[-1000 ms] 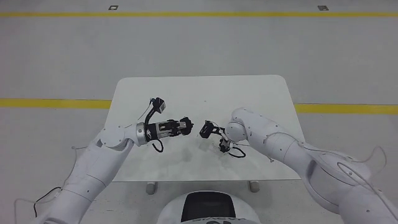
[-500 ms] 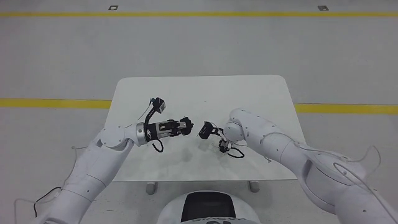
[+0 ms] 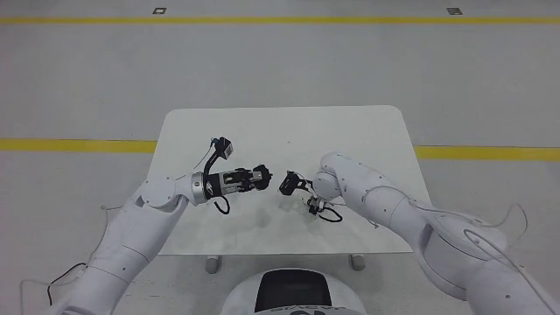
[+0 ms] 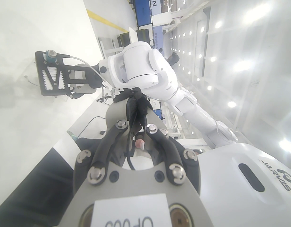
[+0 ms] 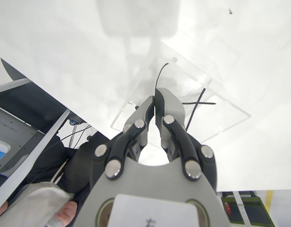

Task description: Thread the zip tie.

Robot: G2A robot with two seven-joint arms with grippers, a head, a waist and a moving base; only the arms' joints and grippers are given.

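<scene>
Right gripper (image 5: 154,97) pinching thin black zip tie (image 5: 159,74), clear square plate (image 5: 230,116).

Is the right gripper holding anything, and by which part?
Yes: the right gripper is shut on a thin black zip tie, pinching it near one end; a short curved length sticks out past the fingertips.

table (image 3: 262,122): matt white, smooth | plate (image 5: 226,114): clear glossy plastic | zip tie (image 5: 159,75): black plastic
</scene>
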